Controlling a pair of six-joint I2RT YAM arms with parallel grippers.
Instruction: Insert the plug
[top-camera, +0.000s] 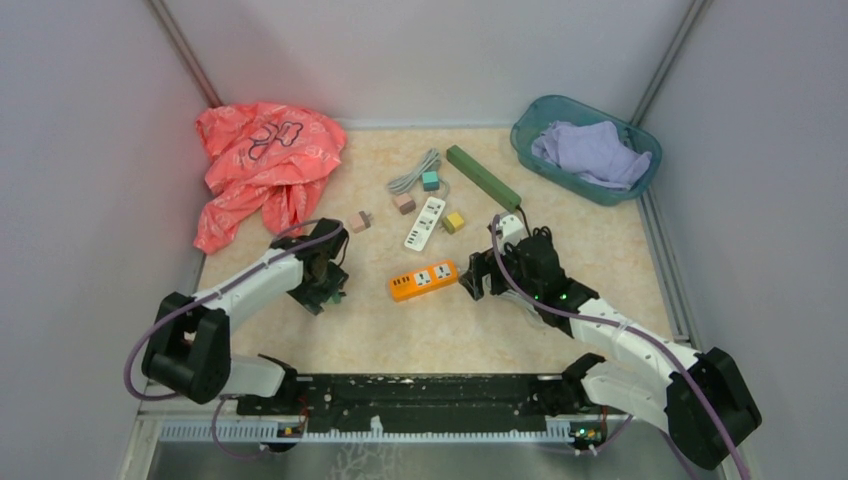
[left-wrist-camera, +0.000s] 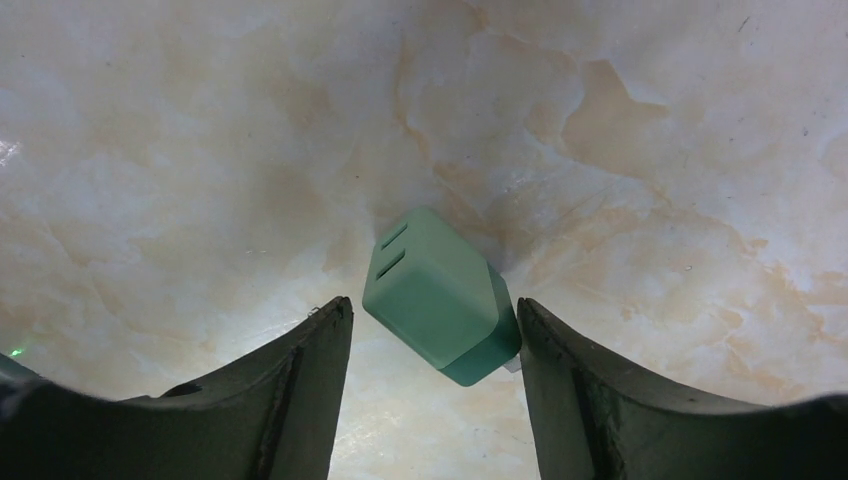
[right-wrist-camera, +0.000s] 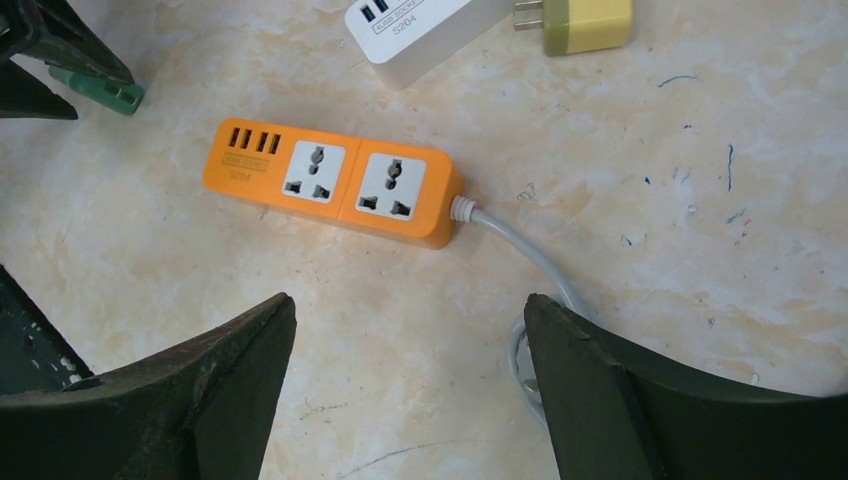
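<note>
A green plug lies on the marble table between the fingers of my left gripper. The gripper is open: the plug touches the right finger and a gap shows on the left. In the top view the left gripper points down left of the orange power strip and hides the plug. The strip has two sockets and USB ports. My right gripper is open and empty, well above the table near the strip's cable end. The green plug also shows in the right wrist view.
The strip's white cable curls under the right finger. A white power strip, yellow plug, pink plug, teal plug, a plug, green strip, pink cloth and teal basket lie behind.
</note>
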